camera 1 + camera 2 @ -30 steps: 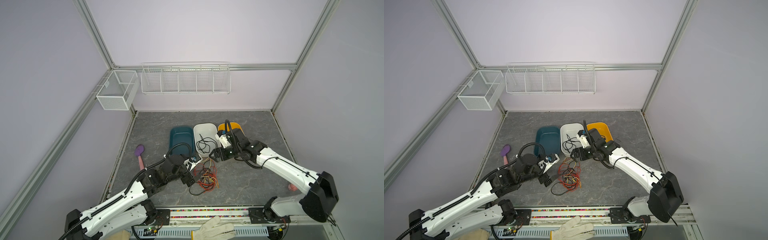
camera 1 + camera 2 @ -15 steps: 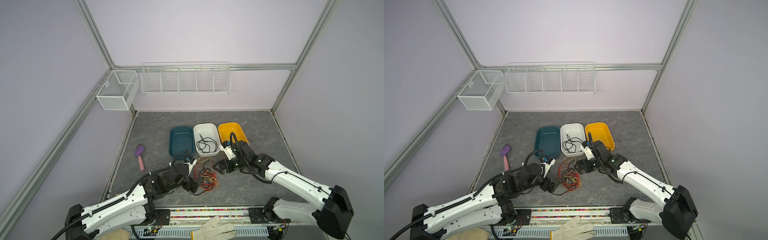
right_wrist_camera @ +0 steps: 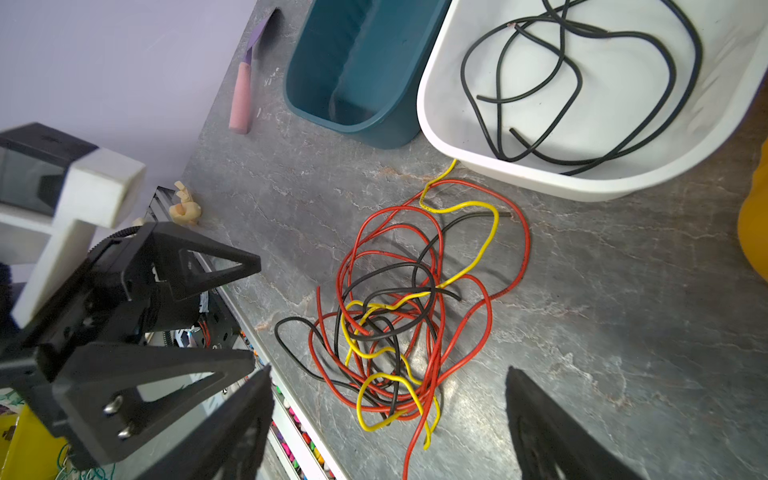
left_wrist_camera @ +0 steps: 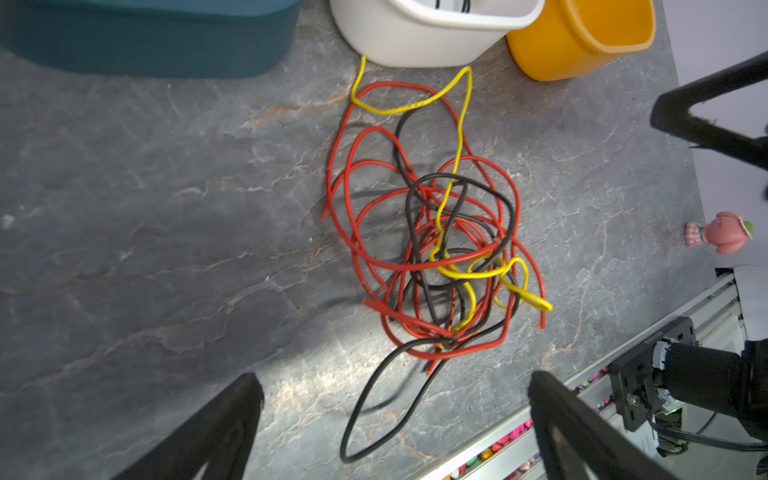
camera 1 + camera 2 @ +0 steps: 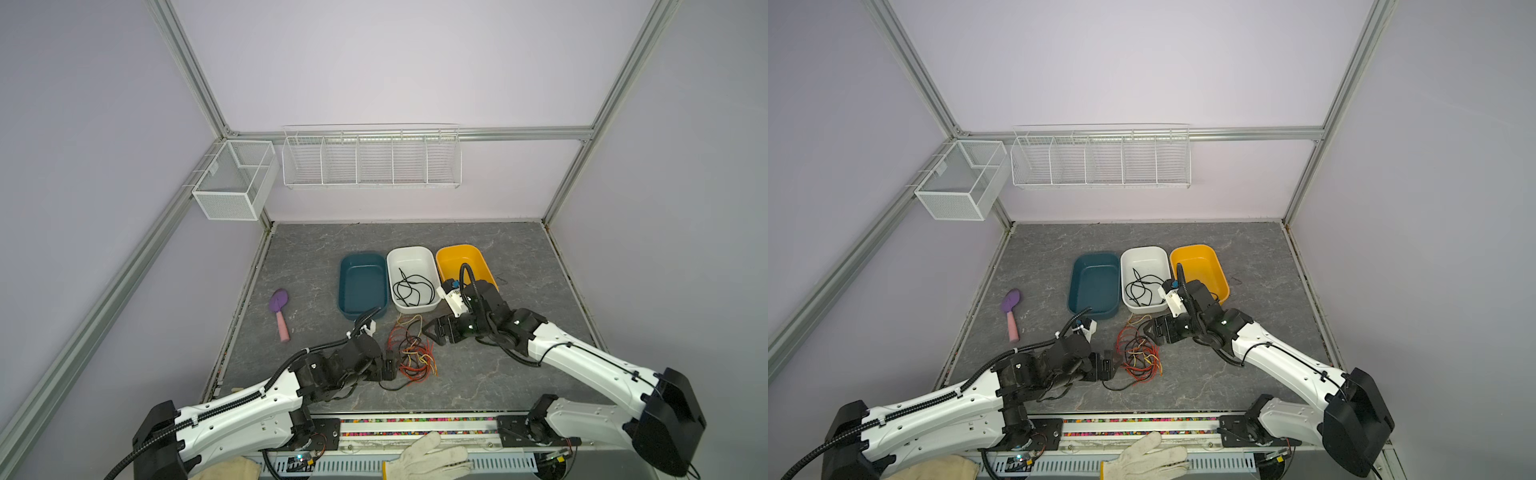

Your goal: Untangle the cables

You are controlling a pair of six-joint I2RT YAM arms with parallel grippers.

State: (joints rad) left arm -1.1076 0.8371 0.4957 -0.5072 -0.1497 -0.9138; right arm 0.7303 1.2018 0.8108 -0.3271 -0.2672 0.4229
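The cables (image 5: 411,353) form one loose tangle of thin red, black and yellow loops on the table (image 5: 478,374), elongated from the white bin (image 5: 417,308) toward the table's near edge. The tangle lies between the left gripper (image 4: 392,380) and the right gripper (image 3: 388,374), both spread wide and holding nothing. The number of strands cannot be told. More black cable (image 5: 413,289) lies in that bin, one of three bins.

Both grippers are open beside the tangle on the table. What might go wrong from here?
1. The red, black and yellow cables loop through each other, so pulling one strand may tighten the knot or drag the whole pile.
2. The left gripper and right gripper flank the pile closely and might collide.
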